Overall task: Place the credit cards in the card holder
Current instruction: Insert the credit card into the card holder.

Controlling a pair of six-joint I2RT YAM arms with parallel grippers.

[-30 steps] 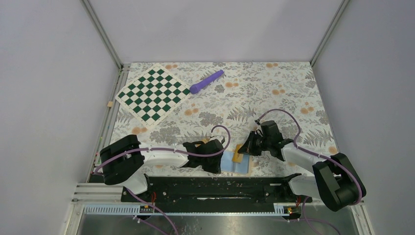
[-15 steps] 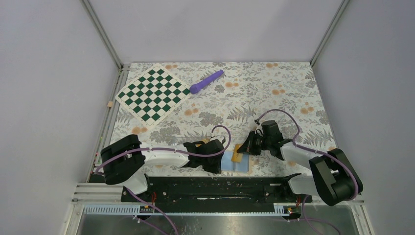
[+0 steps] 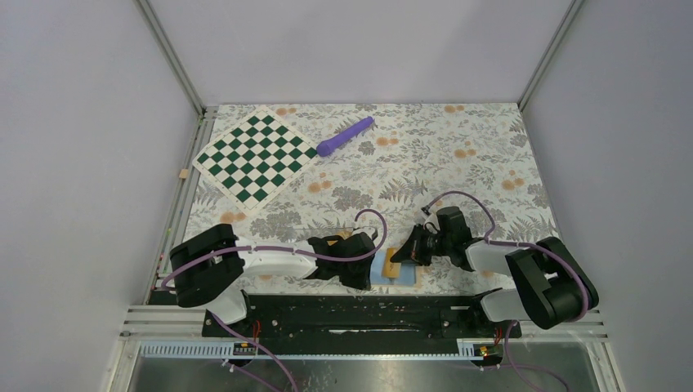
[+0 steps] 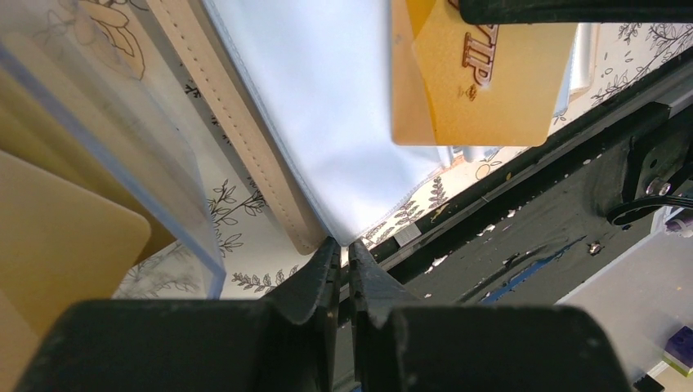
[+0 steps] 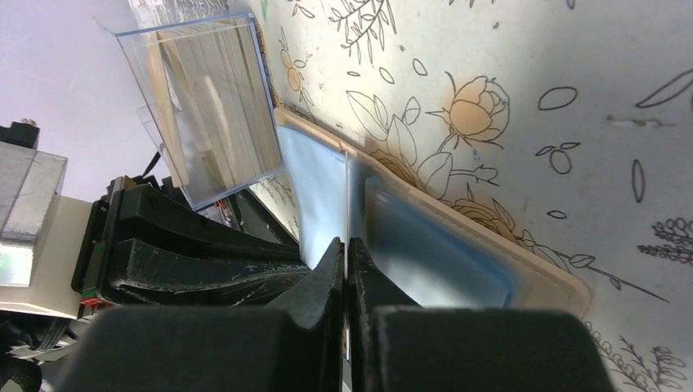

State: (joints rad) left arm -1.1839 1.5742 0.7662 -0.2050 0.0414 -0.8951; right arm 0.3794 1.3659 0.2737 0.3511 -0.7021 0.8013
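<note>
Over the holder (image 3: 407, 278), pinched by the left claw (image 4: 343, 253), a card (image 3: 394, 263) was held at eight o'clock from the right claw (image 5: 346, 253) pinching it.

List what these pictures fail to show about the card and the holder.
- Top view: left gripper and right gripper cover part of the card holder; whether the credit card is inside it is too small to tell.
- Left wrist: the card's top lies behind the right gripper.
- Right wrist: clear case contents blurred; count unknown.
</note>
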